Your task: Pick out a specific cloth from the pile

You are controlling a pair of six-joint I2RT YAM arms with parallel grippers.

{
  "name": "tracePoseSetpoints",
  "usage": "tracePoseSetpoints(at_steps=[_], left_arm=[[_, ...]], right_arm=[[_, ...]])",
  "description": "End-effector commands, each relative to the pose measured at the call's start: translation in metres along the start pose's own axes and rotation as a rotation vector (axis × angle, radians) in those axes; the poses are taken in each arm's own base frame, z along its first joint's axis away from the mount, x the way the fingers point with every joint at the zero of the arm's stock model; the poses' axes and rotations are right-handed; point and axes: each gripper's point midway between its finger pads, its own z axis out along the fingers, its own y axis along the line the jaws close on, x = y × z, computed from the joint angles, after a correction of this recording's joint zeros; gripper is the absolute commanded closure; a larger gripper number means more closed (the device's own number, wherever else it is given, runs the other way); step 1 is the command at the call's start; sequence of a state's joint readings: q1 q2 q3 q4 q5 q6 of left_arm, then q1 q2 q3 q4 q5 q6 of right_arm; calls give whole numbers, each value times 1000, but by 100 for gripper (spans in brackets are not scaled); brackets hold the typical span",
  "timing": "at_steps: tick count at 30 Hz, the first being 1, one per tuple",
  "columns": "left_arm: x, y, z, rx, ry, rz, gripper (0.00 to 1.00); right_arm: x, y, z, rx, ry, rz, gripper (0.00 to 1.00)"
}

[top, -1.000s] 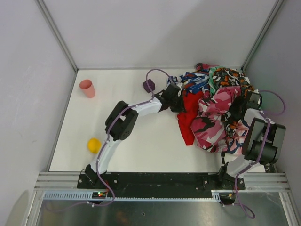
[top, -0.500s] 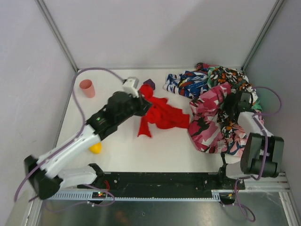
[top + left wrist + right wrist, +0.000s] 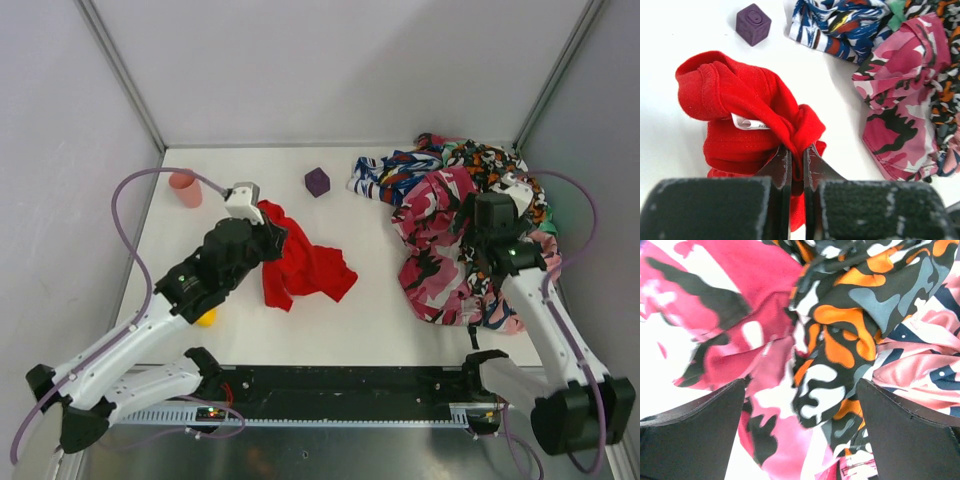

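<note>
The plain red cloth [image 3: 303,267] lies bunched on the white table, apart from the pile [image 3: 455,235], with one end lifted. My left gripper [image 3: 268,235] is shut on a fold of that end, and the left wrist view shows the red cloth [image 3: 740,107] pinched between the two fingertips [image 3: 782,162]. A white label shows on the fabric. The pile [image 3: 900,90] of pink camouflage, orange-black-white and blue-white prints sits at the right. My right gripper [image 3: 484,243] hovers over the pile [image 3: 830,340], jaws wide open and empty.
A purple cube [image 3: 317,181] stands at the back of the table, and the purple cube [image 3: 753,23] also shows in the left wrist view. A pink cup [image 3: 185,187] stands at the back left. A yellow ball [image 3: 206,317] peeks out under the left arm.
My left gripper has dragged the red cloth leftward out of the pile and across the table. The right gripper has opened wide and shifted over the pile's centre.
</note>
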State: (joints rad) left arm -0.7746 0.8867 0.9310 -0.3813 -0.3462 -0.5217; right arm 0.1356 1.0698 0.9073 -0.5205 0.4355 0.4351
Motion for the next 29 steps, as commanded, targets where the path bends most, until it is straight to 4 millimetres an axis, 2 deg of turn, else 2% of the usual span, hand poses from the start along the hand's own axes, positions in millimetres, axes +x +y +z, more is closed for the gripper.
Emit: tracePoseSetpoints(at_steps=[1, 4, 5, 8, 9, 10, 13, 16, 21, 25, 29], left_arm=[[8, 9, 22, -84, 13, 7, 95], [49, 5, 54, -97, 154, 24, 82], [64, 4, 65, -104, 208, 34, 73], [99, 3, 84, -122, 336, 38, 21], [104, 3, 86, -126, 354, 34, 11], [104, 4, 85, -130, 355, 28, 6], [84, 6, 71, -130, 284, 10, 1], [56, 11, 45, -118, 174, -19, 1], [28, 38, -3, -138, -11, -98, 0], [23, 60, -28, -167, -111, -169, 0], [26, 68, -34, -181, -126, -189, 0]], right_arm=[[-34, 6, -52, -80, -127, 28, 1], [-43, 24, -78, -224, -167, 60, 1], [-49, 29, -86, -271, -195, 68, 1], [-60, 32, -99, -328, -262, 75, 1], [-63, 31, -102, -332, -275, 79, 1], [-64, 29, -104, -336, -284, 81, 1], [-65, 28, -113, -367, -308, 78, 1], [-63, 34, -121, -442, -342, 75, 1], [-62, 38, -133, -545, -431, 99, 1], [-61, 34, -140, -569, -476, 106, 1], [-65, 29, -146, -572, -516, 111, 1]])
